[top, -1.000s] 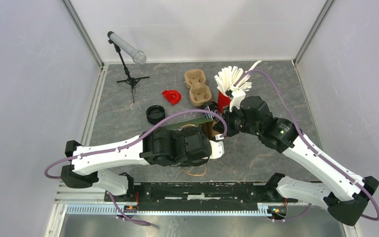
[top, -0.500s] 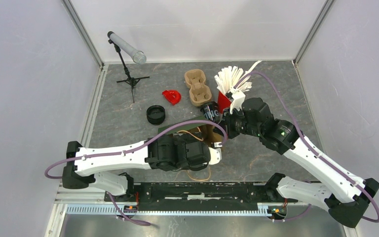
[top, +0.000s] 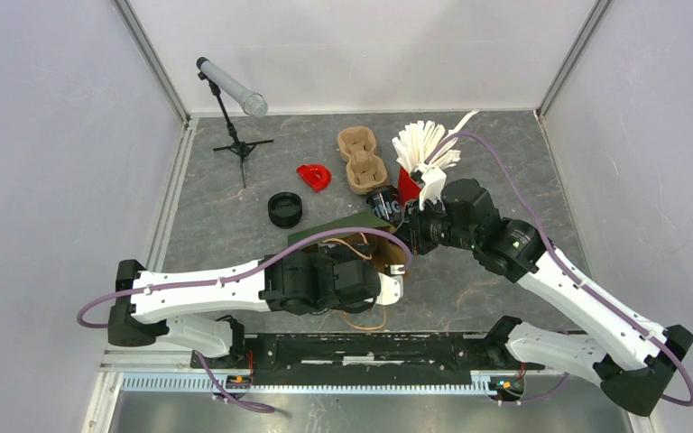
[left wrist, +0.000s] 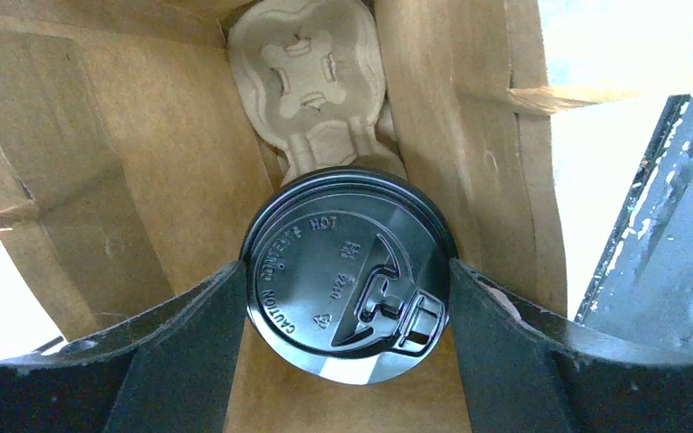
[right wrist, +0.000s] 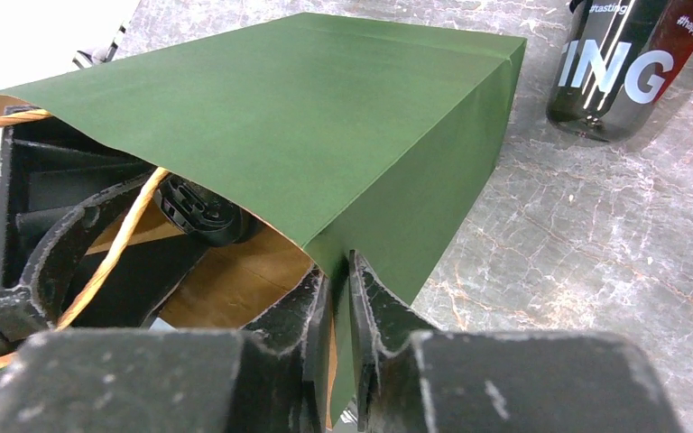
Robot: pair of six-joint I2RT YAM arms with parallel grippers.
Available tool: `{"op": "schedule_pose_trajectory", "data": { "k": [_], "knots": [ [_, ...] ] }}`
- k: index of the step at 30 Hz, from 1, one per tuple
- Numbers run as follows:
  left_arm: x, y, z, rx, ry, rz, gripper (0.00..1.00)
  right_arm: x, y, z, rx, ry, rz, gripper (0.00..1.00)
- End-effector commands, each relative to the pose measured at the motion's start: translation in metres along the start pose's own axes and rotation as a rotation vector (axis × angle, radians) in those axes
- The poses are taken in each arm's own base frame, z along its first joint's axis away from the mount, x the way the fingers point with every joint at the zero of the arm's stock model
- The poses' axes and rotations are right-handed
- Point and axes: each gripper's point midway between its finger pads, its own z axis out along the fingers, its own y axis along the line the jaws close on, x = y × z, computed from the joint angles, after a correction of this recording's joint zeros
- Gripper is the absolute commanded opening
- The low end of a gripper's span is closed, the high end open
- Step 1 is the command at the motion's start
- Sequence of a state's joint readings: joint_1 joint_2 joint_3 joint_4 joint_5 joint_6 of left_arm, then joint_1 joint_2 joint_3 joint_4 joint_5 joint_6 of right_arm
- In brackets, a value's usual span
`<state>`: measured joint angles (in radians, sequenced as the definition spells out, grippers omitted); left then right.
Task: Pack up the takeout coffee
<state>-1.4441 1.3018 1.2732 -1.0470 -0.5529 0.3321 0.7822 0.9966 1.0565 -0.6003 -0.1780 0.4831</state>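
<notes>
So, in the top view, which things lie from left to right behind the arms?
Grey tube on a black tripod → black round lid → red plastic piece → brown pulp cup carrier → red cup of white sticks.

on the black lid under my left wrist i read raised letters, "caution" and "contents hot", curving round the rim, with a small recycling triangle below them and some marks too small to make out. on the black cup near my right wrist stand big white letters "ting", a small "#tasting" above them, and "#happ" cut off at the side.
</notes>
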Motion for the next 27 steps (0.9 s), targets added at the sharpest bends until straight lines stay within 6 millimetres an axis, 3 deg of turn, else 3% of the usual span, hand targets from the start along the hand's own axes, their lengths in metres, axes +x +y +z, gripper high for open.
{"op": "schedule_pose_trajectory", "data": {
  "k": [1, 4, 9, 10, 14, 19, 27],
  "knots": [
    [-0.011, 0.008, -0.003, -0.031, -0.054, 0.014, 0.38, 0.002, -0.008, 0.001, 0.031, -0.002, -0.018, 0.2],
    [-0.016, 0.008, -0.002, -0.024, -0.066, 0.002, 0.38, 0.007, -0.01, 0.003, 0.028, 0.006, -0.014, 0.28],
    [-0.019, 0.009, -0.003, -0.027, -0.068, -0.002, 0.37, 0.011, -0.019, 0.001, 0.07, 0.008, -0.018, 0.28],
    [-0.018, 0.01, -0.003, -0.03, -0.065, 0.0, 0.37, 0.013, -0.02, 0.002, 0.074, 0.009, -0.015, 0.26],
    [-0.007, 0.01, -0.001, -0.043, -0.044, 0.014, 0.37, 0.017, -0.019, 0.003, 0.055, 0.01, -0.017, 0.01],
    [0.005, 0.007, 0.006, -0.04, -0.024, 0.043, 0.37, 0.02, -0.014, 0.003, 0.022, 0.017, -0.03, 0.0],
    [0.007, 0.011, 0.017, -0.072, -0.014, 0.096, 0.36, 0.02, -0.007, 0.008, -0.026, 0.031, -0.04, 0.0]
  ]
}}
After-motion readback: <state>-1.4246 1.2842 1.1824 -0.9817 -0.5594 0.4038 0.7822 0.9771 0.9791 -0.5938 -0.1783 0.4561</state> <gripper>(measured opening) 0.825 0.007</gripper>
